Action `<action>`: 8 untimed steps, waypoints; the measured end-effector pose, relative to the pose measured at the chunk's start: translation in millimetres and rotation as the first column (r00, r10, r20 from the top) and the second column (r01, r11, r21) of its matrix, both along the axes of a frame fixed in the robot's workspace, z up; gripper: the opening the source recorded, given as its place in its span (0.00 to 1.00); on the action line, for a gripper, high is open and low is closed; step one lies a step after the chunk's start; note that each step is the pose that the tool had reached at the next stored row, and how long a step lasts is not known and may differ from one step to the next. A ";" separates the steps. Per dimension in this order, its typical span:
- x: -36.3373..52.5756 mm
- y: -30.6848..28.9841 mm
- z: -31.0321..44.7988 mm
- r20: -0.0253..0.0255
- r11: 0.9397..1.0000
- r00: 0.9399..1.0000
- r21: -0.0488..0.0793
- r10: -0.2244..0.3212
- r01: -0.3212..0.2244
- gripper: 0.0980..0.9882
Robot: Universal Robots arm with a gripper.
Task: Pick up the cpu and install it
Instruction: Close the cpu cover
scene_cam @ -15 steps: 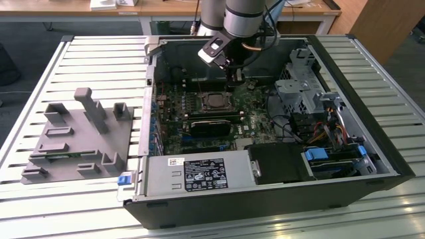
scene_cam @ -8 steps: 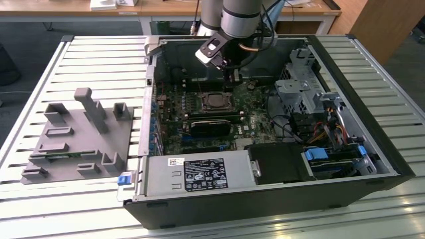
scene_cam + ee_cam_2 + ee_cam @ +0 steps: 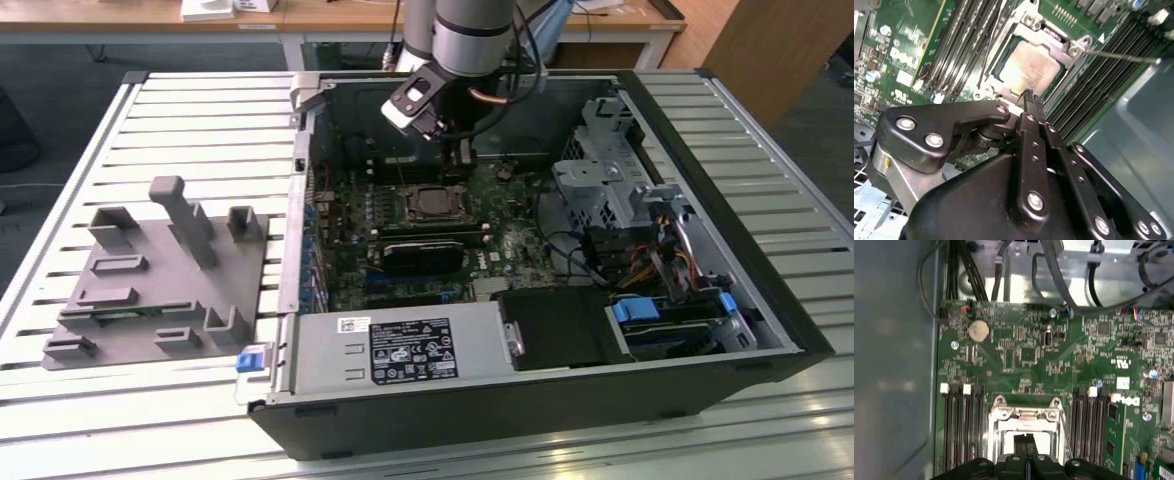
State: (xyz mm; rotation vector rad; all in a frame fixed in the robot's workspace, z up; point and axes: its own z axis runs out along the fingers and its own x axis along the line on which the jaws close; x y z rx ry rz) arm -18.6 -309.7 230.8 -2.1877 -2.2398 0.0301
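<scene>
The cpu [image 3: 1030, 66], a small square chip with a silvery top, lies flat inside the metal socket frame [image 3: 1026, 415] on the green motherboard [image 3: 1024, 355]. In the exterior view it sits mid-board [image 3: 430, 204] inside the open computer case [image 3: 534, 420]. My gripper [image 3: 1029, 96] hangs just above the socket's edge, its two black fingers pressed together with nothing between them. The first wrist view has the fingertips [image 3: 1026, 441] over the socket's opening. In the exterior view the gripper [image 3: 454, 150] is inside the case, slightly behind the socket.
A grey plastic tray [image 3: 147, 270] with upright posts stands on the slatted table at the exterior view's left. A black rectangular block [image 3: 427, 255] lies in front of the socket. Memory slots [image 3: 961, 425] flank it. The power supply [image 3: 400, 350] and drive cage [image 3: 607, 180] crowd the case.
</scene>
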 end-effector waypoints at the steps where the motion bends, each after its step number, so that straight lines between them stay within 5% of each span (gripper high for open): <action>1: -1.6 0.0 0.0 0.001 1.000 1.000 0.000 0.000 0.000 0.01; 8: -13.5 0.0 0.0 0.009 1.000 1.000 0.000 0.000 0.000 0.01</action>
